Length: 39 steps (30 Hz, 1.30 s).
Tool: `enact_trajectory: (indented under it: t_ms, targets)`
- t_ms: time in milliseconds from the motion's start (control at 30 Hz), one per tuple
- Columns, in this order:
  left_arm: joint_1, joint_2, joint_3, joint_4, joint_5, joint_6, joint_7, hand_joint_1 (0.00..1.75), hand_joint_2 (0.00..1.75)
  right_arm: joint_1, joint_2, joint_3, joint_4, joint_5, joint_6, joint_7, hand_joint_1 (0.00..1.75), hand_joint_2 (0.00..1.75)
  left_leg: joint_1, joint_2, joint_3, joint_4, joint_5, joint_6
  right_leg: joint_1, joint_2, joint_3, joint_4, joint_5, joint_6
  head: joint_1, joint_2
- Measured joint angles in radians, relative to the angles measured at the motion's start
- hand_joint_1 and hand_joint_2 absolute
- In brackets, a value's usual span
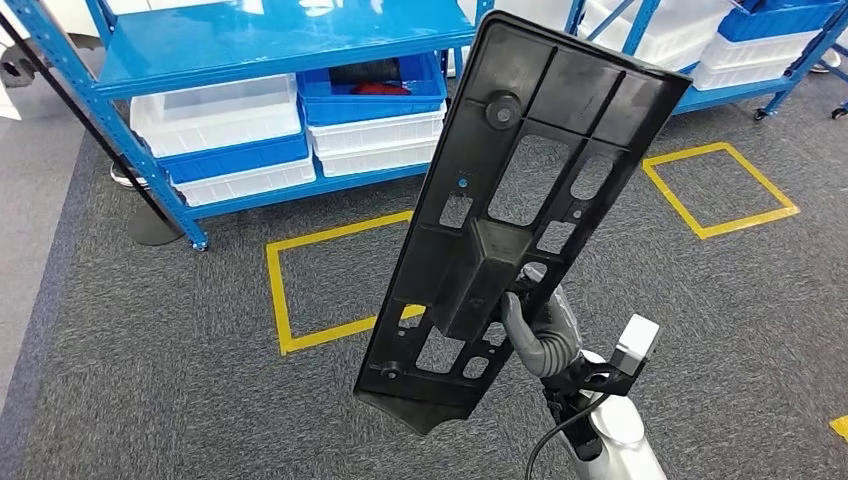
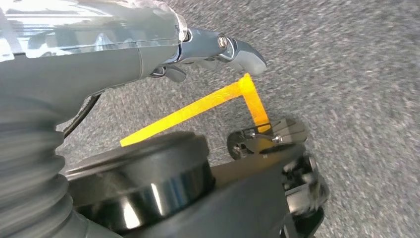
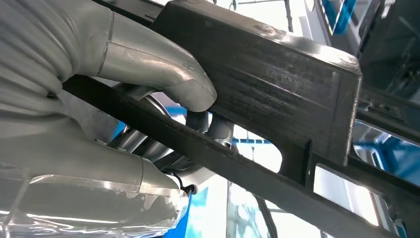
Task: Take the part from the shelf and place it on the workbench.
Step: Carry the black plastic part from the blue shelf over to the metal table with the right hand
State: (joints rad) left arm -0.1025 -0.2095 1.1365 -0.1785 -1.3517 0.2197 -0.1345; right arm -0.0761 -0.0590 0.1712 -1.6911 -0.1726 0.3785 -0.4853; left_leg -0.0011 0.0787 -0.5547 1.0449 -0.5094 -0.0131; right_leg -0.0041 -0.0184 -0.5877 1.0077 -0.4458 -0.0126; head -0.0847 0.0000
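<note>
**A:** Where is the part?

**B:** The black plastic part (image 1: 520, 200), a long flat panel with cut-out windows, is off the blue shelf (image 1: 270, 45) and held up over grey carpet. The right hand (image 1: 545, 325) grips it low down, near a raised box-shaped block.

**A:** How does the hand hold it?

**B:** In the right wrist view the thick grey thumb (image 3: 163, 74) presses on that block while darker fingers (image 3: 208, 126) reach through an opening behind, so the panel is pinched between them. That grip likely keeps the tall panel from swinging.

**A:** And the left hand?

**B:** The left hand (image 2: 218, 52) hangs above the carpet and a strip of yellow floor tape (image 2: 198, 111), holding nothing. Its fingers are spread open.
</note>
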Motion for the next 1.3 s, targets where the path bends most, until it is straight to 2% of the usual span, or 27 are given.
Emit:
enact_trajectory:
  t_ms: [67, 100, 133, 167, 200, 233, 300, 333, 367, 433, 500, 567, 633, 667, 700, 733, 800, 867, 933, 1000, 1033, 1100, 1133, 1167, 1200, 1233, 1300]
  targets:
    - [0.001, 0.001, -0.003, 0.000, -0.003, 0.003, 0.001, 0.00, 1.75, 0.009, 0.001, -0.002, -0.019, 0.013, -0.001, -0.003, 1.75, 1.75, 0.004, -0.048, -0.047, 0.111, -0.065, -0.006, -0.003, 0.018, 0.000, -0.003, 0.004, -0.007, 0.000, 0.000]
    - [0.002, 0.001, -0.004, 0.000, -0.004, 0.004, 0.000, 0.00, 1.75, 0.017, 0.001, -0.002, -0.030, 0.020, -0.001, -0.003, 1.75, 1.75, 0.005, -0.059, -0.077, 0.179, -0.095, -0.007, -0.002, 0.027, -0.002, -0.002, 0.005, -0.008, 0.000, 0.000]
    - [0.003, 0.002, -0.005, 0.000, -0.005, 0.004, -0.001, 0.00, 1.75, 0.027, 0.001, -0.003, -0.042, 0.026, -0.001, -0.003, 1.75, 1.75, 0.005, -0.065, -0.100, 0.230, -0.111, -0.008, -0.002, 0.038, -0.002, -0.001, 0.005, -0.009, 0.000, 0.000]
    - [0.003, 0.003, -0.006, 0.000, -0.005, 0.004, -0.002, 0.00, 1.75, 0.038, 0.001, -0.003, -0.054, 0.029, -0.001, -0.002, 1.75, 1.75, 0.005, -0.067, -0.108, 0.247, -0.107, -0.008, -0.002, 0.049, -0.003, 0.000, 0.005, -0.009, 0.000, 0.000]
    - [0.003, 0.003, -0.006, 0.000, -0.005, 0.004, -0.003, 0.00, 1.75, 0.049, 0.001, -0.003, -0.065, 0.032, -0.001, -0.002, 1.75, 1.75, 0.006, -0.070, -0.097, 0.227, -0.083, -0.007, -0.002, 0.062, -0.003, 0.003, 0.005, -0.008, 0.000, 0.000]
    - [0.003, 0.003, -0.007, 0.000, -0.005, 0.004, -0.004, 0.00, 1.75, 0.057, 0.001, -0.003, -0.076, 0.034, -0.001, -0.001, 1.75, 1.75, 0.008, -0.079, -0.069, 0.167, -0.045, -0.005, -0.003, 0.075, -0.003, 0.006, 0.005, -0.007, 0.000, 0.000]
    - [0.005, 0.003, -0.008, 0.000, -0.003, 0.005, -0.006, 0.00, 1.75, 0.066, 0.001, -0.003, -0.096, 0.036, 0.000, -0.001, 1.75, 1.75, 0.015, -0.129, -0.011, 0.037, 0.010, -0.001, -0.003, 0.100, -0.009, 0.016, 0.003, 0.001, 0.000, 0.000]
    - [0.005, 0.003, -0.008, 0.000, -0.002, 0.006, -0.007, 0.00, 1.75, 0.068, 0.001, -0.003, -0.104, 0.038, 0.000, 0.000, 1.75, 1.75, 0.017, -0.152, 0.006, -0.003, 0.021, 0.001, -0.004, 0.112, -0.015, 0.020, 0.004, 0.007, 0.000, 0.000]
    - [0.006, 0.002, -0.008, 0.000, -0.001, 0.008, -0.008, 0.00, 1.75, 0.071, 0.001, -0.003, -0.111, 0.043, 0.000, 0.000, 1.75, 1.75, 0.017, -0.165, 0.010, -0.017, 0.019, 0.004, -0.005, 0.124, -0.022, 0.022, 0.007, 0.014, 0.000, 0.000]
    - [0.005, 0.001, -0.009, 0.000, -0.001, 0.010, -0.010, 0.00, 1.75, 0.083, 0.001, -0.006, -0.131, 0.061, -0.003, -0.001, 1.75, 1.75, 0.015, -0.148, 0.011, -0.024, 0.025, 0.016, -0.009, 0.139, -0.030, 0.021, 0.013, 0.029, 0.000, 0.000]
    - [0.005, 0.001, -0.011, 0.000, -0.002, 0.010, -0.012, 0.00, 1.75, 0.097, 0.001, -0.010, -0.158, 0.078, -0.008, -0.004, 1.75, 1.75, 0.017, -0.123, 0.013, -0.033, 0.033, 0.030, -0.008, 0.102, -0.046, 0.050, -0.005, 0.040, 0.000, 0.000]
    - [0.007, 0.000, -0.012, 0.000, -0.003, 0.010, -0.014, 0.00, 1.75, 0.103, 0.001, -0.011, -0.179, 0.085, -0.013, -0.007, 1.75, 1.75, 0.015, -0.095, 0.013, -0.038, 0.035, 0.038, -0.007, 0.045, -0.095, 0.152, -0.064, 0.049, 0.000, 0.000]
    - [0.010, 0.001, -0.013, 0.000, -0.004, 0.010, -0.014, 0.00, 1.75, 0.111, 0.001, -0.011, -0.192, 0.089, -0.018, -0.012, 1.75, 1.75, 0.013, -0.066, 0.011, -0.038, 0.034, 0.040, -0.011, 0.027, -0.151, 0.276, -0.115, 0.056, 0.000, 0.000]
    - [0.010, 0.001, -0.013, 0.000, -0.005, 0.010, -0.013, 0.00, 1.75, 0.118, 0.001, -0.012, -0.198, 0.095, -0.023, -0.016, 1.75, 1.75, 0.012, -0.052, 0.011, -0.037, 0.034, 0.040, -0.013, 0.024, -0.160, 0.299, -0.117, 0.058, 0.000, 0.000]
    - [0.009, 0.001, -0.014, 0.000, -0.006, 0.010, -0.012, 0.00, 1.75, 0.126, 0.001, -0.013, -0.206, 0.107, -0.032, -0.023, 1.75, 1.75, 0.011, -0.040, 0.011, -0.037, 0.033, 0.039, -0.013, 0.021, -0.148, 0.282, -0.101, 0.058, 0.000, 0.000]
    - [0.008, 0.001, -0.014, 0.000, -0.008, 0.011, -0.010, 0.00, 1.75, 0.135, 0.001, -0.015, -0.218, 0.126, -0.045, -0.033, 1.75, 1.75, 0.011, -0.029, 0.012, -0.037, 0.032, 0.038, -0.013, 0.015, -0.115, 0.226, -0.072, 0.056, 0.000, 0.000]
    - [0.007, 0.002, -0.016, 0.000, -0.010, 0.011, -0.008, 0.00, 1.75, 0.162, 0.000, -0.018, -0.254, 0.189, -0.083, -0.057, 1.75, 1.75, 0.008, -0.012, 0.016, -0.037, 0.028, 0.032, -0.006, -0.021, -0.032, 0.081, -0.024, 0.044, 0.000, 0.000]
    - [0.008, 0.004, -0.017, 0.000, -0.011, 0.011, -0.007, 0.00, 1.75, 0.196, 0.000, -0.017, -0.294, 0.248, -0.113, -0.077, 1.75, 1.75, 0.004, 0.002, 0.020, -0.038, 0.025, 0.023, 0.004, -0.042, 0.004, 0.012, -0.013, 0.029, 0.000, 0.000]
    - [0.008, 0.006, -0.018, 0.000, -0.011, 0.011, -0.007, 0.00, 1.75, 0.224, 0.000, -0.017, -0.322, 0.272, -0.126, -0.084, 1.75, 1.75, 0.002, 0.017, 0.025, -0.040, 0.022, 0.012, 0.006, -0.023, 0.002, 0.008, -0.012, 0.018, 0.000, 0.000]
    - [0.006, 0.007, -0.020, -0.001, -0.011, 0.011, -0.007, 0.00, 1.75, 0.241, 0.000, -0.017, -0.341, 0.279, -0.129, -0.086, 1.75, 1.75, 0.004, 0.003, 0.023, -0.021, 0.003, 0.002, 0.000, -0.004, 0.006, -0.003, -0.005, 0.006, 0.000, 0.000]
    - [0.006, 0.008, -0.020, -0.001, -0.011, 0.011, -0.007, 0.00, 1.75, 0.246, 0.000, -0.017, -0.348, 0.280, -0.129, -0.086, 1.75, 1.75, 0.005, -0.017, 0.009, 0.015, -0.022, -0.002, -0.003, 0.006, 0.009, -0.008, -0.001, 0.001, 0.000, 0.000]
    - [0.008, 0.010, -0.020, -0.001, -0.010, 0.011, -0.007, 0.00, 1.75, 0.251, 0.000, -0.016, -0.357, 0.281, -0.129, -0.087, 1.75, 1.75, 0.009, -0.059, -0.048, 0.145, -0.090, -0.006, -0.006, 0.026, 0.009, -0.011, 0.002, -0.006, 0.000, 0.000]
    - [0.009, 0.011, -0.020, -0.001, -0.010, 0.011, -0.007, 0.00, 1.75, 0.255, 0.001, -0.016, -0.358, 0.283, -0.130, -0.087, 1.75, 1.75, 0.009, -0.067, -0.077, 0.209, -0.116, -0.008, -0.005, 0.038, 0.009, -0.010, 0.002, -0.006, 0.000, 0.000]
    - [0.008, 0.013, -0.020, -0.001, -0.011, 0.012, -0.006, 0.00, 1.75, 0.258, 0.000, -0.016, -0.359, 0.288, -0.133, -0.087, 1.75, 1.75, 0.009, -0.070, -0.095, 0.246, -0.122, -0.009, -0.005, 0.050, 0.008, -0.009, 0.002, -0.007, 0.000, 0.000]
    - [0.007, 0.014, -0.021, -0.001, -0.012, 0.012, -0.004, 0.00, 1.75, 0.261, 0.000, -0.016, -0.360, 0.296, -0.137, -0.087, 1.75, 1.75, 0.010, -0.071, -0.095, 0.245, -0.108, -0.010, -0.005, 0.062, 0.008, -0.007, 0.002, -0.006, 0.000, 0.000]
    - [0.006, 0.015, -0.021, -0.001, -0.016, 0.013, -0.001, 0.00, 1.75, 0.262, 0.000, -0.016, -0.362, 0.307, -0.143, -0.087, 1.75, 1.75, 0.012, -0.074, -0.075, 0.202, -0.075, -0.010, -0.005, 0.076, 0.009, -0.004, 0.001, -0.005, 0.000, 0.000]
    - [0.007, 0.019, -0.024, -0.001, -0.023, 0.014, 0.007, 0.00, 1.75, 0.263, 0.000, -0.016, -0.369, 0.326, -0.156, -0.086, 1.75, 1.75, 0.017, -0.110, -0.011, 0.061, -0.007, -0.009, -0.005, 0.102, 0.005, 0.007, -0.002, 0.001, 0.000, 0.000]
